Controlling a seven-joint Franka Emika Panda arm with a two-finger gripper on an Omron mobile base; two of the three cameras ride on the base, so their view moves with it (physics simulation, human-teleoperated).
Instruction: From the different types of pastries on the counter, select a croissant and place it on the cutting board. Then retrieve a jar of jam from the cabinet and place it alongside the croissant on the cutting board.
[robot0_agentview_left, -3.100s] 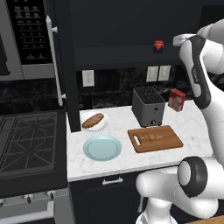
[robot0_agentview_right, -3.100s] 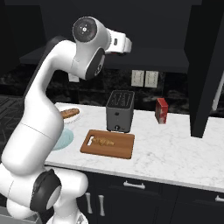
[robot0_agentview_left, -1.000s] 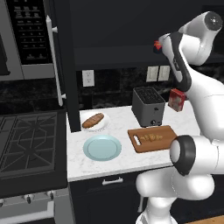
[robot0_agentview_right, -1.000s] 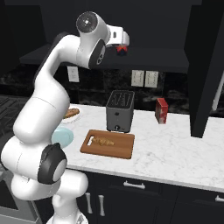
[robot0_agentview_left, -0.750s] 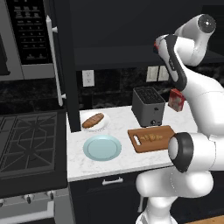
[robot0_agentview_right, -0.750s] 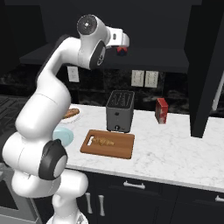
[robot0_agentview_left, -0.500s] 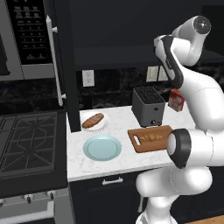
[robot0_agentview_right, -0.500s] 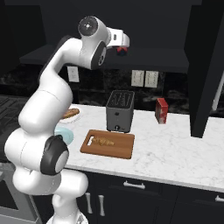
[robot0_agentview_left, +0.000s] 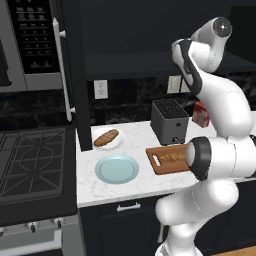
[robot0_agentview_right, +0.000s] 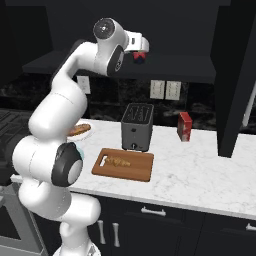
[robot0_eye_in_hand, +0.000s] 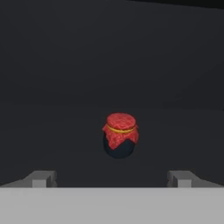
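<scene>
Jaws stand wide apart before the jar of jam (robot0_eye_in_hand: 120, 141); small, rigid, likely slippery: grip its dark body, below the cloth top

The counter (robot0_agentview_left: 135, 187) bears cutting board (robot0_agentview_left: 167, 160), toaster (robot0_agentview_left: 169, 121), two plates.

Since approx. 3 s ago the arm has edged its hand in toward the jar at the cabinet (robot0_agentview_right: 165, 67) shelf. The gripper (robot0_agentview_right: 142, 50), earlier out to the right of the jar of jam (robot0_eye_in_hand: 120, 135) in the left base view, now sits just before it, jaws wide. In the right base view the hand has crept a bit further up, nearer the jar.
</scene>
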